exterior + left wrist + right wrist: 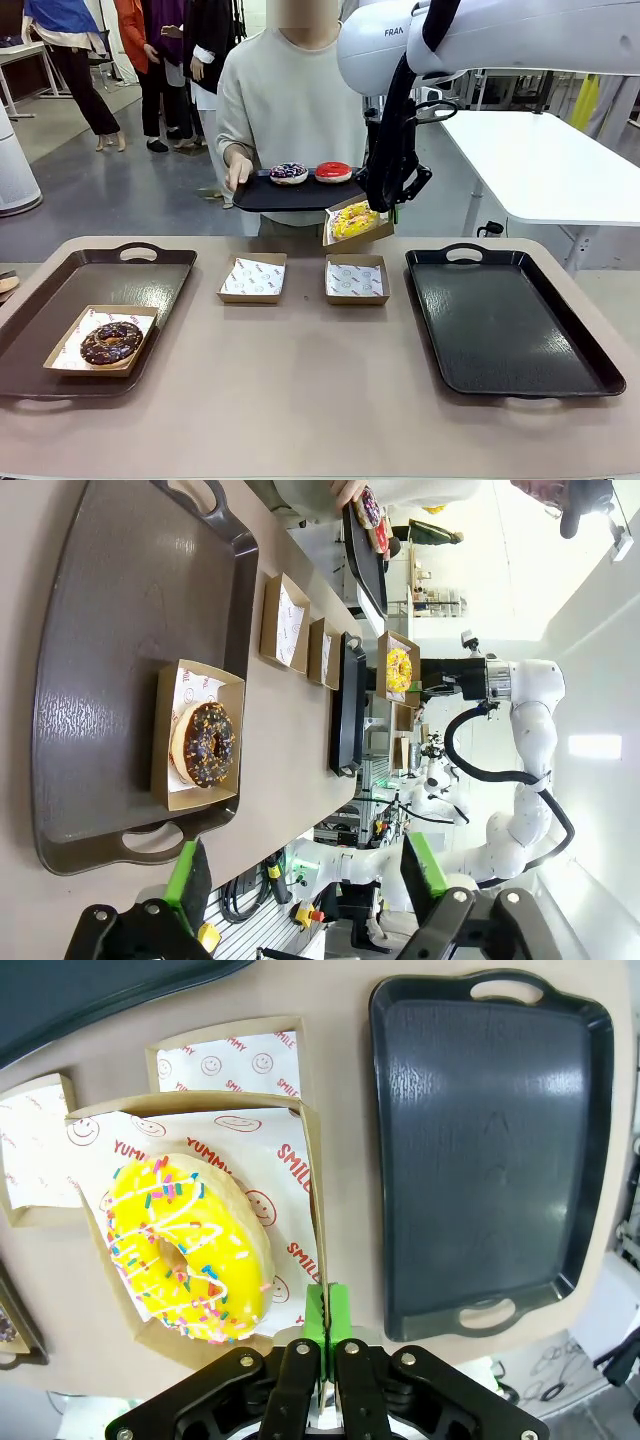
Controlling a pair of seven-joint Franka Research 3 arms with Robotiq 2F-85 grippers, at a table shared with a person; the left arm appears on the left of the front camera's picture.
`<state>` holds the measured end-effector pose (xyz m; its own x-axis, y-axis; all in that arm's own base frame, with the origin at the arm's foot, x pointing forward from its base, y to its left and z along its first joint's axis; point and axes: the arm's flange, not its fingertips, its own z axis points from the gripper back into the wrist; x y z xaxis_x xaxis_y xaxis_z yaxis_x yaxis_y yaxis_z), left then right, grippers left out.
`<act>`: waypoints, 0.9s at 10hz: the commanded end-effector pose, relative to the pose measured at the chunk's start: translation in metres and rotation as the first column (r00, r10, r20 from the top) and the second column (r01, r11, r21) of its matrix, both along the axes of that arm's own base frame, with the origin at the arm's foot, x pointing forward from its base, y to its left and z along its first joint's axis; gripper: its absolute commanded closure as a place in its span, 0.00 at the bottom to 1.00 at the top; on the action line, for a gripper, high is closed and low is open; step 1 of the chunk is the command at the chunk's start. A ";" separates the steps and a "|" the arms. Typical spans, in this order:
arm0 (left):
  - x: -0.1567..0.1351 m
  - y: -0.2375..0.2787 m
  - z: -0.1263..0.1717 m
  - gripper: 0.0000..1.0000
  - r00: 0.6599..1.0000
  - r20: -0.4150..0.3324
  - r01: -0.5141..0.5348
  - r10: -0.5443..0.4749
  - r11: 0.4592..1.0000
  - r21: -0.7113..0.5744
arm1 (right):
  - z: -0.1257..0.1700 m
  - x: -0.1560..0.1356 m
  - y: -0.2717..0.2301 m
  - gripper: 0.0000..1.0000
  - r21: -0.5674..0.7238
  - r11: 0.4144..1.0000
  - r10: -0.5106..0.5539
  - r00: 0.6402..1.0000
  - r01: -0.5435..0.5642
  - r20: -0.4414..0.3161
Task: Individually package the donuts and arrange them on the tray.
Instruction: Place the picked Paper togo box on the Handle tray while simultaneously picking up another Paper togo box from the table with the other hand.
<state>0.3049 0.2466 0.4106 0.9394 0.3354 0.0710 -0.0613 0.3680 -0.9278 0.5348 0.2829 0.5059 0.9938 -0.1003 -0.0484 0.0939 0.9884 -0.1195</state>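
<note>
Right gripper (322,1308): jaws pressed together on one thin side wall of the cardboard box (312,1190), the yellow donut (185,1250) lying inside on printed paper. The box is airborne over the table's far side, just beside the serving tray (255,195) the person holds, and it hangs tilted in the front view.

Handling, my judgement: the load is light, but the card wall is flimsy and a one-edge pinch lets the box droop. The donut sits loose on slick paper and may slide toward the low side. The icing is soft (grip the box, never the donut). I'd carry slowly and keep the box level. The right tray (510,320) looks the likely set-down spot.

Left gripper (300,880): jaws spread, nothing between them, held off to the side of the left tray (90,600), where the chocolate donut (207,744) sits boxed.

The purple sprinkled donut (288,172) and the red donut (333,171) lie unboxed on the serving tray. Empty boxes (252,278) wait on the table between the trays.
</note>
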 end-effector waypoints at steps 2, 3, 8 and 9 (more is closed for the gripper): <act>0.000 0.000 0.000 0.00 1.000 0.000 0.000 0.000 1.000 0.000 | 0.000 0.000 0.000 0.98 0.000 1.000 0.000 1.000 0.000 0.000; 0.009 -0.009 0.007 0.00 0.998 0.006 0.064 -0.065 0.997 0.042 | 0.007 -0.007 -0.008 0.98 0.037 0.998 0.057 0.998 -0.057 -0.007; 0.091 -0.114 0.104 0.00 0.979 -0.090 0.206 -0.185 0.891 0.404 | 0.031 -0.080 -0.132 0.98 0.139 0.990 0.019 0.999 -0.024 0.034; 0.108 -0.139 0.117 0.00 0.975 -0.097 0.223 -0.201 0.860 0.459 | 0.021 -0.092 -0.153 0.98 0.160 0.987 0.007 0.999 -0.012 0.034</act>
